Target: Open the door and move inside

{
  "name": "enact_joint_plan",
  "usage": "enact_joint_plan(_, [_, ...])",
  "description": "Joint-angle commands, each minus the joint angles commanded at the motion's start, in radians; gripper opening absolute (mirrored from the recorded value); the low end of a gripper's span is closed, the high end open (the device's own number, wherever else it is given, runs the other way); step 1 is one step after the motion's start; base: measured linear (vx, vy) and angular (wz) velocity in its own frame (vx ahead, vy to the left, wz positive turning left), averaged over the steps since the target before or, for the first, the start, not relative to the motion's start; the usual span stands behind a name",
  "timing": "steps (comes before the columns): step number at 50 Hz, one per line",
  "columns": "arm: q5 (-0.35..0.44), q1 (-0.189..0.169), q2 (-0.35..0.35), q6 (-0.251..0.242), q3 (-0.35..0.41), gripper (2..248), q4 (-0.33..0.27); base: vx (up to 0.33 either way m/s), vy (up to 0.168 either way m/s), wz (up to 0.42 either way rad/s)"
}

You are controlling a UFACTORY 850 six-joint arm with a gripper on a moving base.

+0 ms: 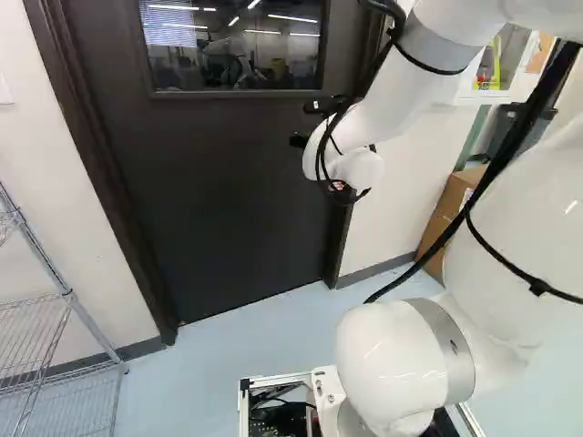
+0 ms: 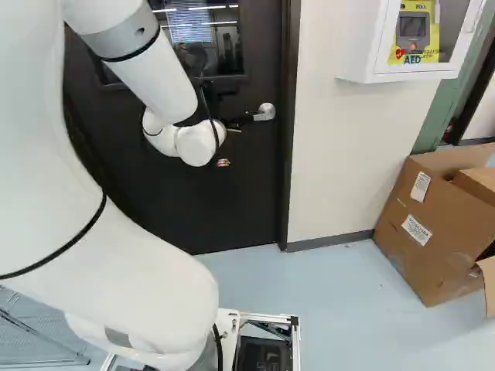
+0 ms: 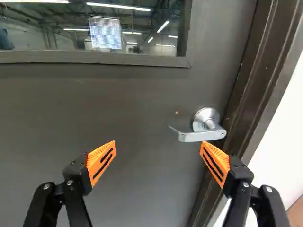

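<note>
- Gripper (image 3: 158, 144): fingers wide apart, nothing gripped.
- Handle (image 3: 201, 135): ahead, toward the finger nearer the frame (image 3: 259, 71).
- Its long axis runs nearly along the fingers' spread; gripping probably needs a wrist roll.

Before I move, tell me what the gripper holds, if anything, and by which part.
The gripper holds nothing; its fingers stand open, the door handle ahead of them.

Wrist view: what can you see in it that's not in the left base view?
Only the wrist view shows the silver handle and the orange pads clearly. Only the left base view shows the wire rack, the blue floor and the white arm. Both show the dark door, its window and the door frame.
</note>
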Motion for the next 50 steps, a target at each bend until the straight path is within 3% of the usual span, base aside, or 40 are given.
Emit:
enact_joint_plan(37, [0.0, -0.048, -0.102, 0.0, -0.157, 247, -0.21, 0.0, 0.0, 0.0])
enact_joint_plan(50, [0.0, -0.054, -0.156, 0.0, -0.199, 247, -0.232, 0.0, 0.0, 0.0])
